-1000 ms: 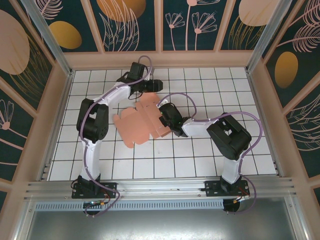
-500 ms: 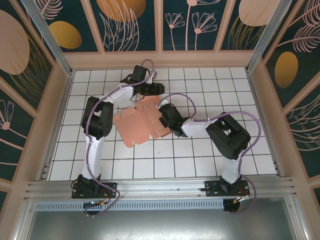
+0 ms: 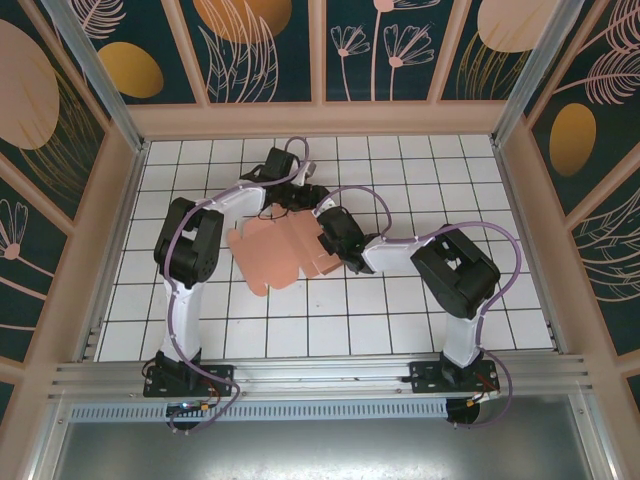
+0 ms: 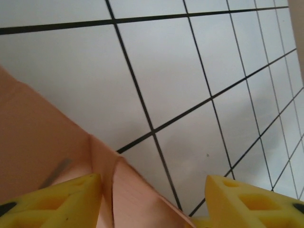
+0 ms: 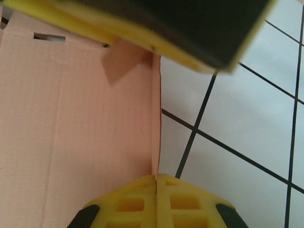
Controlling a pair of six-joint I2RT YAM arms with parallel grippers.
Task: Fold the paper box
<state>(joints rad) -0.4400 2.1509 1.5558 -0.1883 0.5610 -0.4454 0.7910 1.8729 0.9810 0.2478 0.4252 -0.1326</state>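
Salmon-pink paper box [image 3: 272, 250] now has the left gripper [image 4: 151, 202] swung in, jaws parted but narrowing around a flap between its fingers; right gripper [image 5: 156, 192] stays pinched on an edge, so a fold looks imminent.

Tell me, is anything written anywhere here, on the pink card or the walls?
None: no word, number or logo is readable.
The box is plain pink card, with one faint grey streak that is no lettering.
The walls bear only painted plants and discs.
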